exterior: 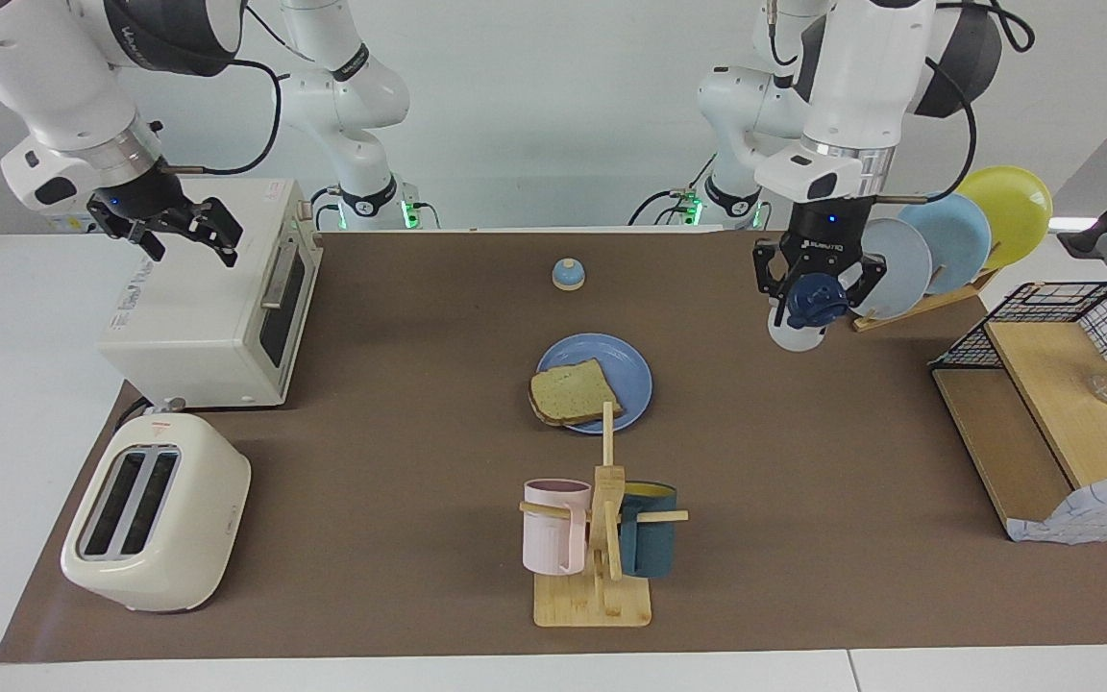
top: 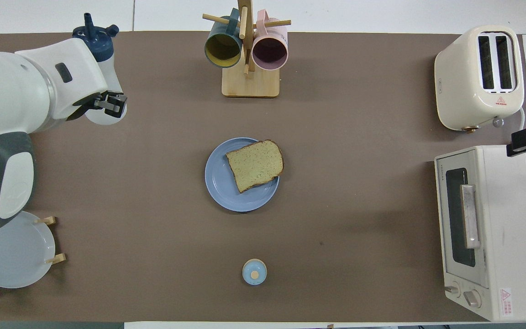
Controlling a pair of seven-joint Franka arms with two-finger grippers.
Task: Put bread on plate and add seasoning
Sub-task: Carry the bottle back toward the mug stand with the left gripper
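Note:
The bread (exterior: 573,392) (top: 255,164) lies flat on the periwinkle plate (exterior: 634,368) (top: 221,188) at the middle of the mat, overhanging its rim a little. My left gripper (exterior: 808,291) (top: 107,104) is shut on the seasoning (exterior: 797,334) (top: 95,37), a frosted-white bottle held tipped well over with its navy spouted cap toward the mat's far edge. It hangs high over the mat toward the left arm's end, beside the plate rack, well away from the plate. Its base is clear of the mat. My right gripper (exterior: 190,234) waits open above the toaster oven.
A blue-domed knob (exterior: 567,275) (top: 254,272) sits nearer the robots than the plate. The mug tree (exterior: 602,538) (top: 246,50) stands farther out. The toaster oven (exterior: 217,298) and toaster (exterior: 155,514) fill the right arm's end; the plate rack (exterior: 938,240) and wire shelf (exterior: 1053,384) the left arm's.

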